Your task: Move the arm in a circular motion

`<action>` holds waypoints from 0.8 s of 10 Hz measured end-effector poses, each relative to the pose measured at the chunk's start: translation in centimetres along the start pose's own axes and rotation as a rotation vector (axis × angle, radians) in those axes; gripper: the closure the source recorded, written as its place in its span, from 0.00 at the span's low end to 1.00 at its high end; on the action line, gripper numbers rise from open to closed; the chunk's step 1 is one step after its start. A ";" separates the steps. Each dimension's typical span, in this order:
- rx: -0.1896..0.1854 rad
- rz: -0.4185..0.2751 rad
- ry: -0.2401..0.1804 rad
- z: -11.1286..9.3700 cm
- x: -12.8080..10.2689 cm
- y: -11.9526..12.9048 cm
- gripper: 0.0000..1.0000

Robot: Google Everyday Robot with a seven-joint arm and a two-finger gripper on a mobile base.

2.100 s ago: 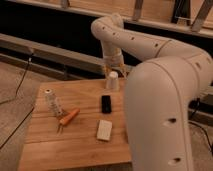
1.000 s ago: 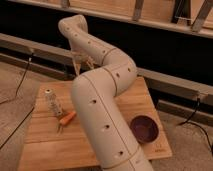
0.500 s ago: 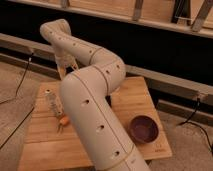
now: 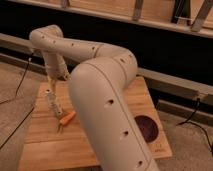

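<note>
Gripper [image 4: 51, 81] state: partly open. It sits left of centre, pointing down, above the bottle.

Arm [image 4: 102, 95]: fills the middle of the frame. The thick segment rises from the bottom centre to an elbow at the upper right. The next segment runs left to a rounded joint at the upper left, and from there the wrist drops down to the gripper. Dark screw holes are visible along the segments.

Table [image 4: 50, 145]: light wood slats, lower half of the frame, partly hidden behind the arm.

Bowl [image 4: 147, 127]: dark purple, on the right part of the table, just beside the arm's big segment.

Bottle [image 4: 50, 102]: small and pale, on the left part of the table, directly under the gripper. Can't tell whether they touch.

Carrot [image 4: 67, 118]: orange, lying flat on the table just right of and below the bottle, close to the arm.
</note>
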 end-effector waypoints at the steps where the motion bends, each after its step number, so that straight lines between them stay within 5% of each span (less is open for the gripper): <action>1: -0.023 0.005 0.005 0.5 1.8 1.1 0.35; 5: -0.090 0.069 0.043 1.9 9.1 3.3 0.35; 8: -0.077 0.161 0.056 2.1 13.1 1.4 0.35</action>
